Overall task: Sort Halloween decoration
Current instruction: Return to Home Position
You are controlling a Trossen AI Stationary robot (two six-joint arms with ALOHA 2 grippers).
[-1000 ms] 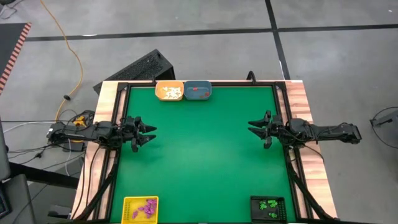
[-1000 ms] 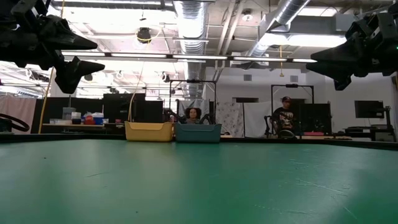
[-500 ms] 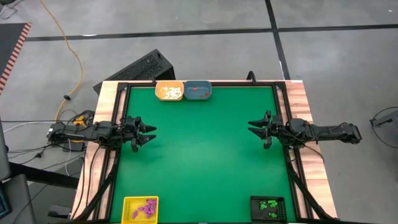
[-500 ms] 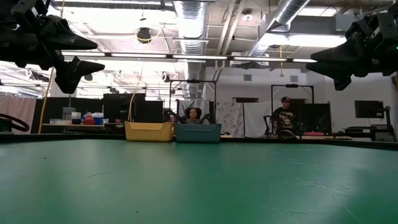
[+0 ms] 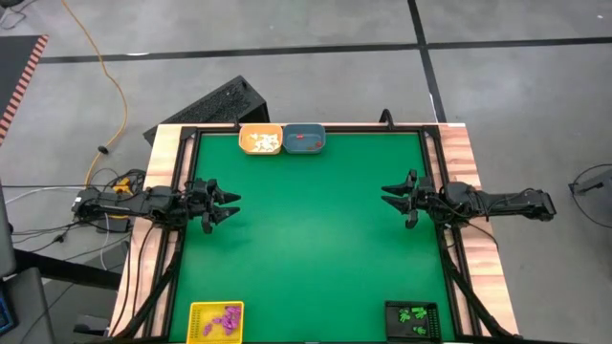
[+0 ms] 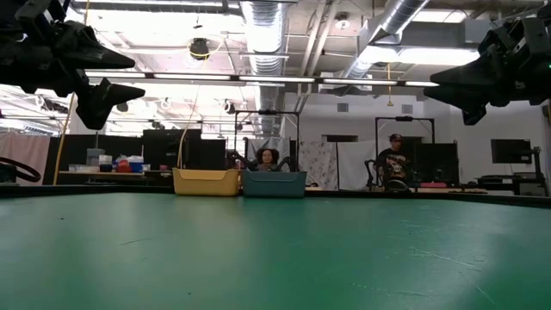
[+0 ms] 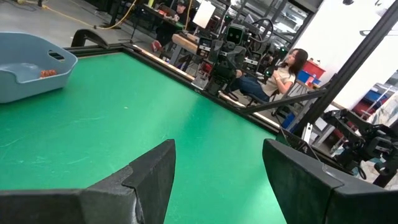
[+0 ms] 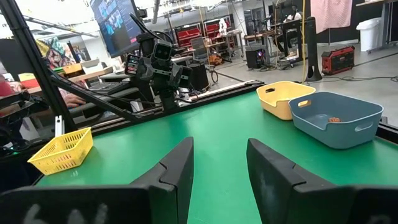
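Note:
The Halloween decoration lies sorted in four trays: white pieces (image 5: 261, 142) in the orange tray (image 5: 260, 139), orange-red pieces (image 8: 334, 119) in the blue tray (image 5: 304, 139), purple pieces (image 5: 226, 320) in the yellow basket (image 5: 216, 320), green pieces (image 5: 413, 314) in the black basket (image 5: 413, 318). My left gripper (image 5: 229, 206) hovers open at the table's left edge, pointing level toward the middle. My right gripper (image 5: 390, 198) hovers open at the right edge, also level. Nothing is between either pair of fingers.
The orange and blue trays stand side by side at the far edge; the yellow basket is at the near left corner, the black one at the near right. Green mat (image 5: 316, 239) stretches between the arms. People sit in the room beyond the table (image 6: 269, 159).

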